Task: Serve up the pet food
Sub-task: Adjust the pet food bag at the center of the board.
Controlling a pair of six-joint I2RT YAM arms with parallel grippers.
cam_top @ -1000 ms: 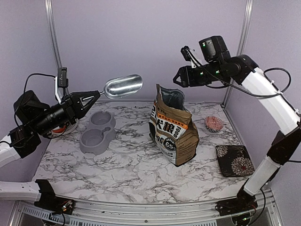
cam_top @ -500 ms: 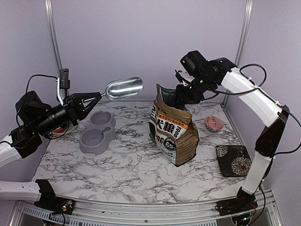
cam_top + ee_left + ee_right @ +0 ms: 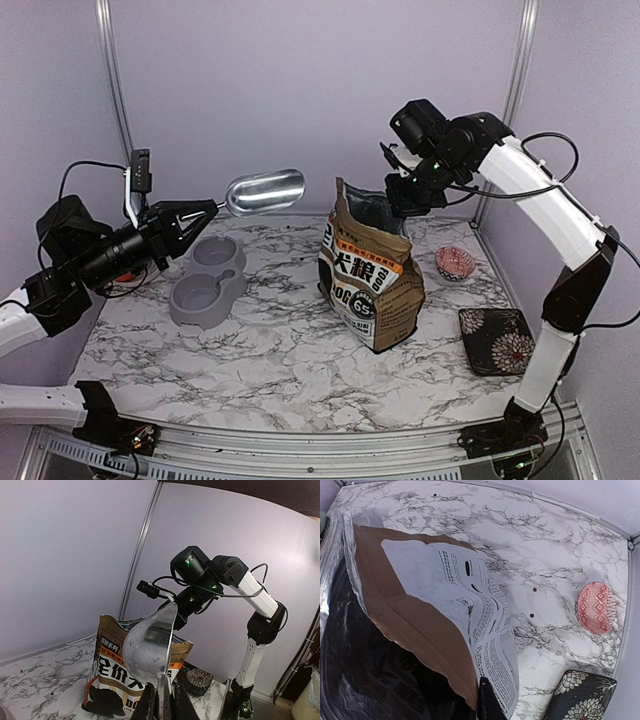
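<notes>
Marble tabletop [image 3: 280, 350] holds an open bag [image 3: 370, 290], tiny pet food [image 3: 534, 589] bits loose beside it. Our left claw [image 3: 200, 210] grips a scoop [image 3: 265, 190]. Our right claw [image 3: 398, 200] meets the bag's rim; we cannot tell its grip.

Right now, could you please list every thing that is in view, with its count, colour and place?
dog-food bag: one, brown and white with an orange band, upright and open, middle of the table.
pet food: a few dark pellets, loose on the table between the bag and the small bowl.
scoop: one, silver metal, in the air left of the bag's top.
double bowl: one, grey, left part of the table.
small bowl: one, red-patterned, back right.
square plate: one, dark with pale flowers, right edge.
table: one, white marble pattern.
left hand: one, black, shut on the scoop's handle.
right hand: one, black, at the bag's open top; grip unclear.
</notes>
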